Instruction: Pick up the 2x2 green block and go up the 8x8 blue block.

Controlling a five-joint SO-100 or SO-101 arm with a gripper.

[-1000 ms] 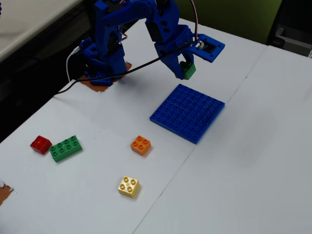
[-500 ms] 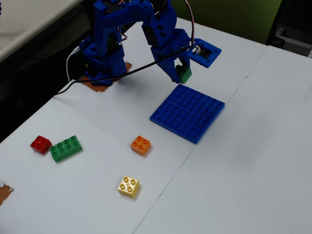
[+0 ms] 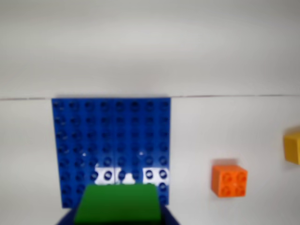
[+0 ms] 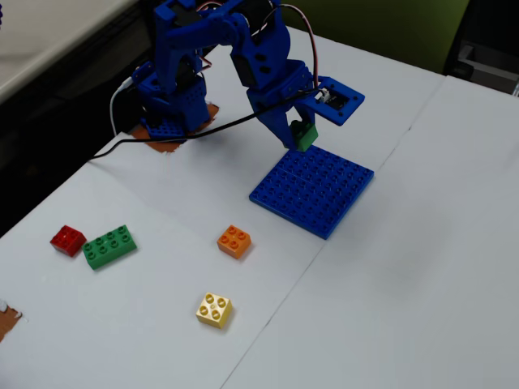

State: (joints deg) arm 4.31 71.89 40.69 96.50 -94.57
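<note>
My gripper (image 4: 300, 138) is shut on the 2x2 green block (image 4: 304, 135) and holds it just above the near-arm edge of the 8x8 blue block (image 4: 312, 189). In the wrist view the green block (image 3: 117, 204) fills the bottom centre between the blue jaws, with the blue baseplate (image 3: 111, 140) spread out beyond it. I cannot tell whether the block touches the plate.
In the fixed view an orange brick (image 4: 234, 241), a yellow brick (image 4: 214, 309), a long green brick (image 4: 109, 245) and a red brick (image 4: 67, 239) lie on the white table. The wrist view shows the orange brick (image 3: 229, 180) and the yellow brick (image 3: 292, 146) at right.
</note>
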